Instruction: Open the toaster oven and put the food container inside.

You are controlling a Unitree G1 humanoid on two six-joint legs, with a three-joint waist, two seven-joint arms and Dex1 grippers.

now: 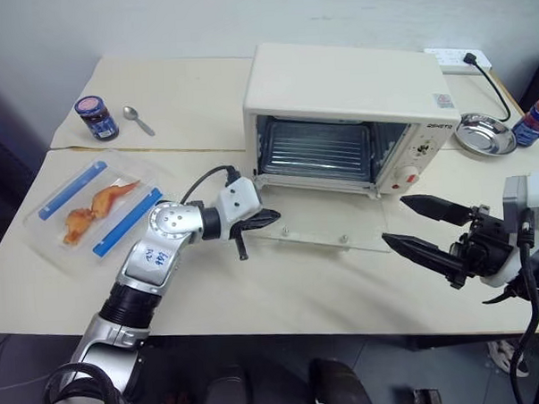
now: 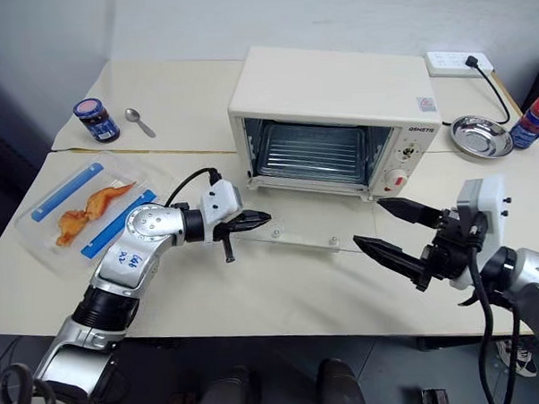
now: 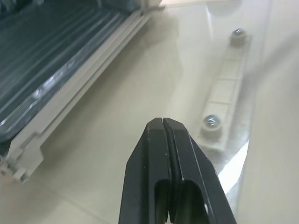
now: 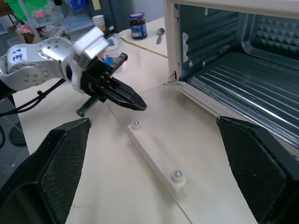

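Judging food container [image 1: 95, 208] light, thin clear plastic, flexy, slick; best gripped at blue clip strip edge. Toaster oven [image 1: 346, 118] door down. Left gripper [image 1: 255, 222] pinched empty; right gripper [image 1: 414, 224] spread wide, empty.

Oven [image 1: 345, 82] mouth gapes clear ahead of both grippers; its dropped door [image 1: 320, 227] covers the counter [image 1: 282, 291] under the left gripper [image 1: 263, 219].

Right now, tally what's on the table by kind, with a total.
Appliances: 1, the toaster oven, door down
Food containers: 1, the food container
Jars: 1, the blue-lidded jar
Spoons: 1, the spoon
Metal dishes: 1, the metal dish
Power strips: 1, the power strip
Cans: 1, the red-and-blue can
Total: 7
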